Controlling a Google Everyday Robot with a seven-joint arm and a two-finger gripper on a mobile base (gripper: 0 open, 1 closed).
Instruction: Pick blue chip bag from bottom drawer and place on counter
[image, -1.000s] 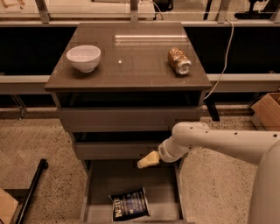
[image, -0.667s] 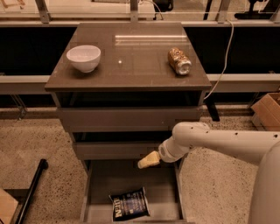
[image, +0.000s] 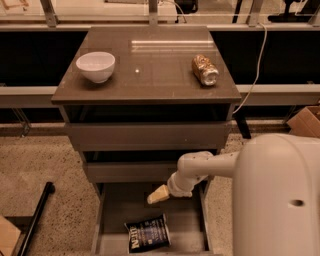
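Note:
The blue chip bag (image: 147, 234) lies flat on the floor of the open bottom drawer (image: 120, 210), near its front edge. My gripper (image: 158, 195) hangs over the drawer, above and slightly behind the bag, not touching it. Its pale fingertips point left and down. The counter (image: 150, 65) is the glossy top of the cabinet, well above the gripper.
A white bowl (image: 95, 66) stands on the counter's left side. A gold-brown can (image: 205, 69) lies on its right side. The two upper drawers (image: 150, 135) are closed. A black pole (image: 35, 220) leans at the lower left; a cardboard box (image: 306, 122) sits at the right.
The arm fills more of the right side. The gripper sits lower over the open drawer, nearer the bag. The bag has not moved.

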